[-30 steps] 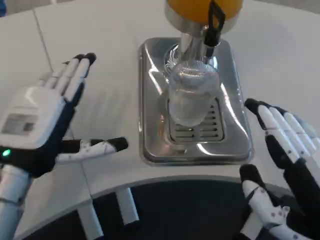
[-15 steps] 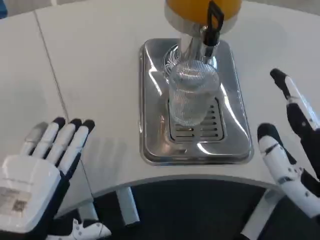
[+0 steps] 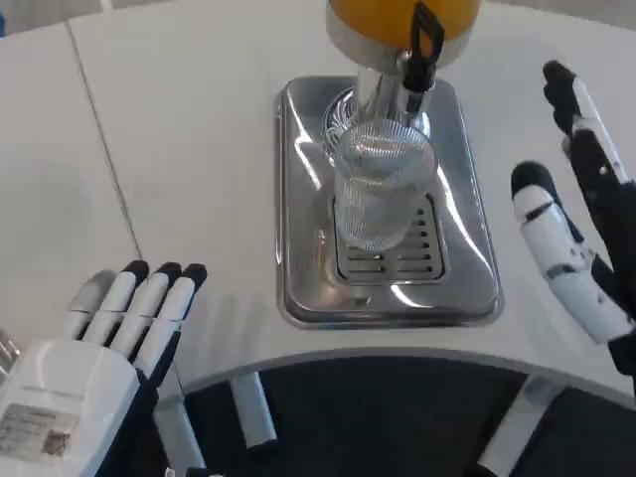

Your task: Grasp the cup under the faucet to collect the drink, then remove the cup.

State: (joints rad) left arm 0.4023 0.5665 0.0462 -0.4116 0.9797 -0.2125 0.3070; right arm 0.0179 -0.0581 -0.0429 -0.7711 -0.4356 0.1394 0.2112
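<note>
Cup is standing upright on the slotted grate of the steel drip tray, directly below the black-handled faucet of the orange drink dispenser, and it is looking clear and without drink, so nothing is being collected yet. Your right hand is now hovering just beside the tray's right edge, with its fingers spread and holding nothing; a second ago it was lower and nearer you, so it is moving up and is already higher than the cup, which reads as the start of a reach. Your left hand is sitting at the near edge of the desk, well apart from the tray, fingers straight and released; it has been pulling back from the higher spot it held a second ago. You are probably going for the tap with the right hand, and it is still needing to close the gap to the dispenser's black tap handle
</note>
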